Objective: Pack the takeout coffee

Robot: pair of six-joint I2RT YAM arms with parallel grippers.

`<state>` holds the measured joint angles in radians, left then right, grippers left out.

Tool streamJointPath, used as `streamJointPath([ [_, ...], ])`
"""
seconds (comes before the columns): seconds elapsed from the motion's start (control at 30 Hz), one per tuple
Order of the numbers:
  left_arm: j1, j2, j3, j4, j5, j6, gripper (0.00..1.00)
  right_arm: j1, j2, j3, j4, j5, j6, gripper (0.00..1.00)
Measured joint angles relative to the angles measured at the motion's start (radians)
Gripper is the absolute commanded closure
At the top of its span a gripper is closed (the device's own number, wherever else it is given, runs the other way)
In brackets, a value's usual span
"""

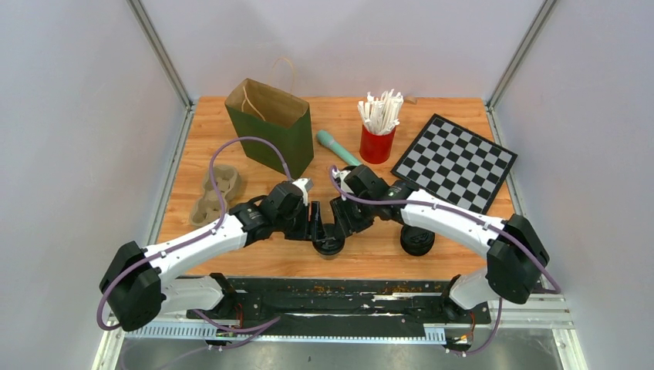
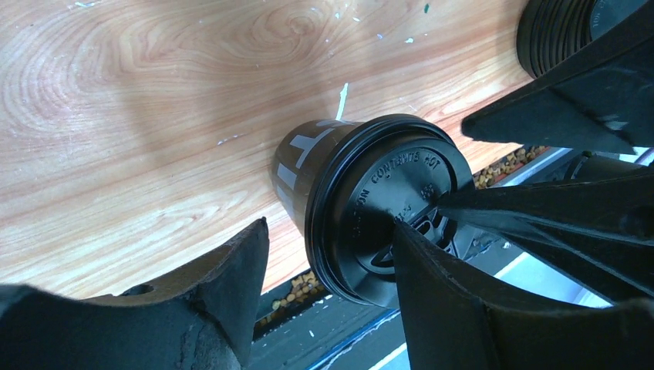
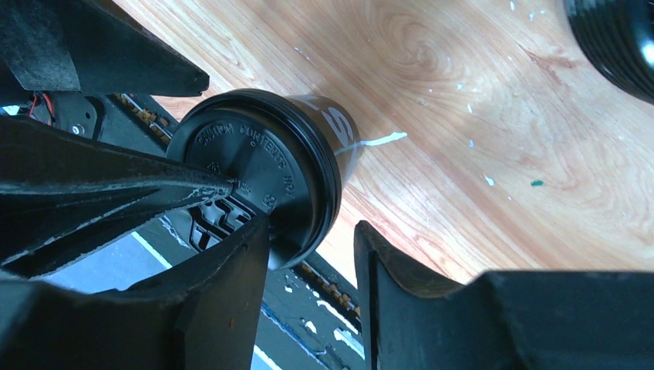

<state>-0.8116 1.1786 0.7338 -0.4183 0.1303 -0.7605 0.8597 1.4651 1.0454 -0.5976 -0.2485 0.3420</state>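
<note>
The black coffee cup (image 1: 329, 244) is standing upright on its base. Its long axis is running straight up from the table (image 1: 202, 131), with its black lid (image 2: 385, 200) facing up and white lettering showing on its side. It is sitting at the table's near edge, nearer to me than the green paper bag (image 1: 270, 123) and a little to the bag's right.

My left gripper (image 2: 328, 231) is reaching in from the bag's side with its fingers (image 2: 224, 293) standing apart. One finger is lying across the lid's top and the other is hanging clear of the cup's wall, so I am not gripping anything. My right gripper (image 3: 312, 227) is reaching in from the other side, its fingers (image 3: 401, 301) parted too. Part of the lid is showing between them, and one finger is overlapping the lid's rim. Both pairs of fingertips are crowding over the same lid, each standing in the other's way.

A second cup (image 1: 417, 240), also black, is standing well right of the bag, by the near edge. A cardboard cup carrier (image 1: 216, 193) is lying left of the bag and nearer to me. A teal handle (image 1: 337, 146) is lying just right of the bag. A red cup (image 1: 377, 143) of white sticks (image 1: 381, 112) is standing farther right, and a checkerboard (image 1: 455, 162) is lying beyond that.
</note>
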Motion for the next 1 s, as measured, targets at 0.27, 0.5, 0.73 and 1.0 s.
streamJointPath([
  [0.27, 0.0, 0.001, -0.007, 0.021, 0.004, -0.002, 0.35, -0.008, -0.037, 0.046, -0.094, 0.009, 0.039, 0.62],
  [0.5, 0.0, 0.008, -0.012, 0.049, 0.014, -0.004, 0.36, -0.01, -0.136, 0.027, -0.056, -0.061, 0.098, 0.69],
  [0.73, 0.001, 0.011, -0.02, 0.068, 0.023, -0.011, 0.37, -0.01, -0.148, -0.052, 0.035, -0.137, 0.174, 0.69],
  [1.0, 0.001, 0.015, -0.034, 0.1, 0.027, -0.021, 0.39, -0.01, -0.132, -0.148, 0.14, -0.198, 0.239, 0.7],
])
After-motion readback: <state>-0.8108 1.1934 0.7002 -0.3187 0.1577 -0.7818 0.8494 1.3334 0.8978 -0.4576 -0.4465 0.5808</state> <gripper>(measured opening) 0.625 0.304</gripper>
